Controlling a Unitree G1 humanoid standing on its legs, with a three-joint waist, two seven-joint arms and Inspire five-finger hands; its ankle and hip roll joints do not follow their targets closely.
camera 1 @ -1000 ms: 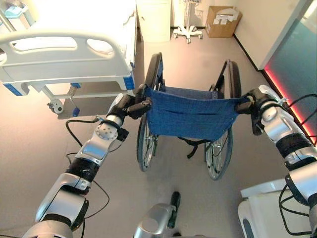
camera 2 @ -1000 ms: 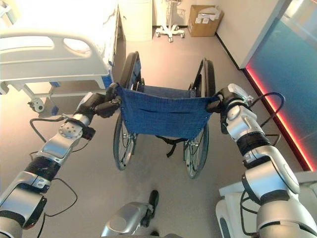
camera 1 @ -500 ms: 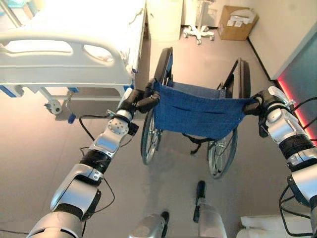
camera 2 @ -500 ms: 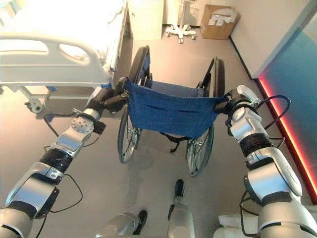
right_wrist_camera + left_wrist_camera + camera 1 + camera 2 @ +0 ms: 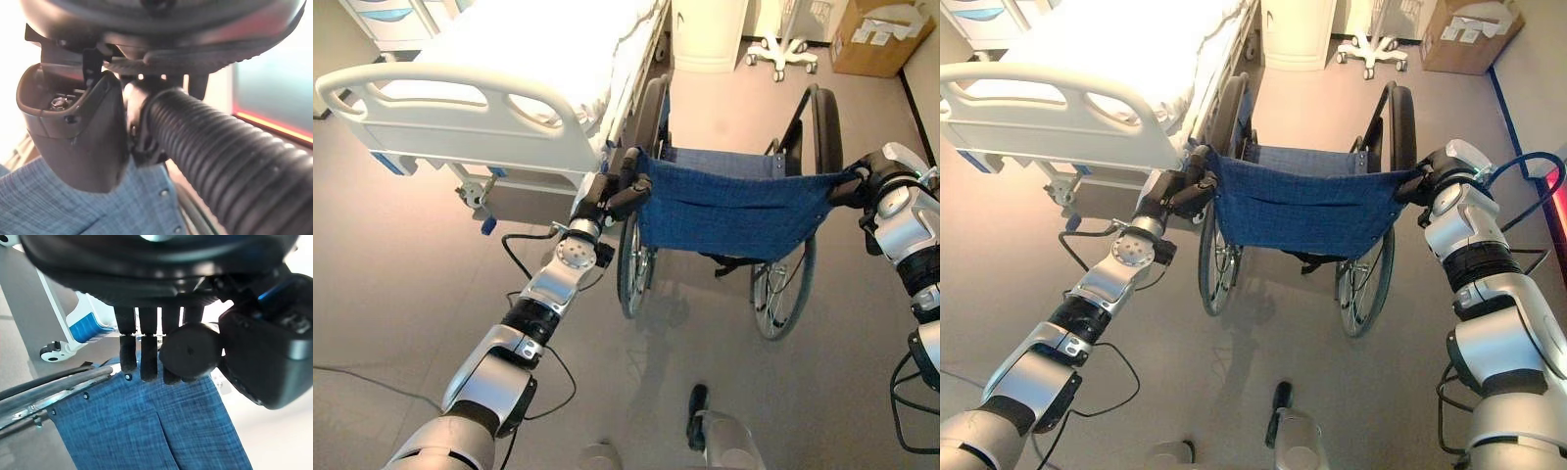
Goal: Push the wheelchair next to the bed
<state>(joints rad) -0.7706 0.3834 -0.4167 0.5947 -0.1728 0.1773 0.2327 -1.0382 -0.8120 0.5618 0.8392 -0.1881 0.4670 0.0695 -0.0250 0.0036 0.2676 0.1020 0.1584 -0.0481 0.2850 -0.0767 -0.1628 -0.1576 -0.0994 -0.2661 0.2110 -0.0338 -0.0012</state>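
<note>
The wheelchair (image 5: 734,211) has a blue cloth back and black wheels, and faces away from me. It stands right beside the foot end of the white bed (image 5: 538,49), its left wheel close to the footboard (image 5: 460,117). My left hand (image 5: 609,198) is shut on the left push handle (image 5: 188,352), with the fingers (image 5: 128,357) curled over it. My right hand (image 5: 873,181) is shut on the ribbed right push handle (image 5: 220,161), the thumb (image 5: 73,132) alongside it.
A white cabinet (image 5: 710,29), a wheeled stand base (image 5: 783,54) and a cardboard box (image 5: 881,34) stand at the far end. A wall with a red-lit strip (image 5: 1559,196) runs along the right. The bed's caster (image 5: 475,196) sits under its foot end.
The wheelchair has rolled forward and to the left, coming up alongside the bed's foot end. Both hands stayed on the handles. The view shifted as I stepped forward.
</note>
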